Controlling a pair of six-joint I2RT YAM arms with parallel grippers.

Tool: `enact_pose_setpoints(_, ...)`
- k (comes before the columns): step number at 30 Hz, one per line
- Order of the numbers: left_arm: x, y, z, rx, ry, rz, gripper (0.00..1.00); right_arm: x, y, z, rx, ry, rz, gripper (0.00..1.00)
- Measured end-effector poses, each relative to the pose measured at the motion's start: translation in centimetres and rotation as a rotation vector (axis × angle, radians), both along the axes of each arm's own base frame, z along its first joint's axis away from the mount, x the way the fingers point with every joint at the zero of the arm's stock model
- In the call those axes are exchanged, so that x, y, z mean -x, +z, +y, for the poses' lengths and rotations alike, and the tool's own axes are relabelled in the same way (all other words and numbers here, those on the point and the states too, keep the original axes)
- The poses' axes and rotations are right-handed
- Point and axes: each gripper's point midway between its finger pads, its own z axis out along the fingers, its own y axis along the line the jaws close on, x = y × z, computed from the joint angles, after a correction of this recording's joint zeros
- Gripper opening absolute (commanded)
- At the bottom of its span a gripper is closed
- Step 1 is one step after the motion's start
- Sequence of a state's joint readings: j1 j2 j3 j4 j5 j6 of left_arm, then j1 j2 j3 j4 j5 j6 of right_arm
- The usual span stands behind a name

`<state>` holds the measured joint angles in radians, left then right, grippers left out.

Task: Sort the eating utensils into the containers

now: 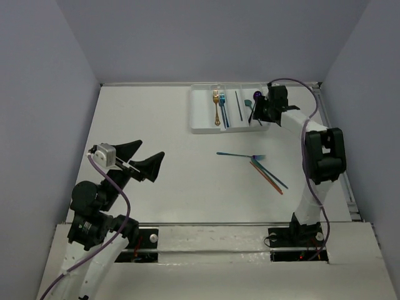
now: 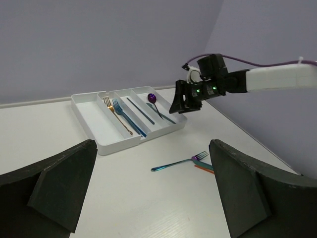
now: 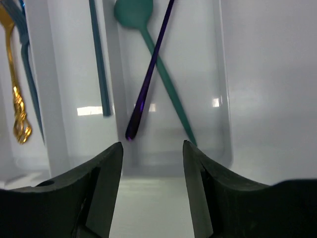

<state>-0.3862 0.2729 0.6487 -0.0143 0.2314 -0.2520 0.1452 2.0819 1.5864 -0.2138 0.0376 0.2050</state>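
The white tray [image 1: 200, 129] lies at the table's far side. In its compartments I see a gold fork [image 1: 216, 107], a blue fork [image 1: 222, 109] and a blue stick [image 1: 238, 105]. The rightmost compartment [image 3: 173, 166] holds a purple spoon [image 3: 141, 99] crossed over a teal spoon [image 3: 132, 11]. My right gripper [image 3: 152, 153] hovers open over that compartment's near end, nothing between its fingers. A teal-purple fork [image 1: 240, 154] lies loose on the table, and so do a blue and an orange stick [image 1: 269, 175]. My left gripper [image 1: 140, 159] stands wide open and empty, to the left of them.
Grey walls close the table on three sides. A rail runs along the right edge [image 1: 340, 169]. The right arm's upright link [image 1: 322, 156] stands just right of the loose sticks. The tray's leftmost compartment [image 2: 94, 116] holds nothing.
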Motion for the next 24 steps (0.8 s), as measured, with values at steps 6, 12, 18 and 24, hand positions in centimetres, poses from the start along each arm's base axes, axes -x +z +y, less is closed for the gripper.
enact_pose_setpoints(6,0.3,0.3,0.1,0.006,0.0,-0.013,0.99,11.1,3.1,1.1,-0.14,-0.015,-0.014,0.45)
enact_pose_setpoints(12,0.7,0.6,0.2,0.012,-0.002,-0.029,0.99,19.9,0.3,1.7,-0.164,-0.031,0.102,0.43)
enact_pose_setpoints(18,1.2,1.0,0.3,0.019,-0.007,-0.045,0.99,26.0,0.9,0.3,-0.18,-0.089,0.182,0.44)
enact_pose_setpoints(24,1.7,1.3,0.5,0.028,-0.007,-0.064,0.99,28.7,-0.3,-0.3,-0.157,-0.115,0.288,0.44)
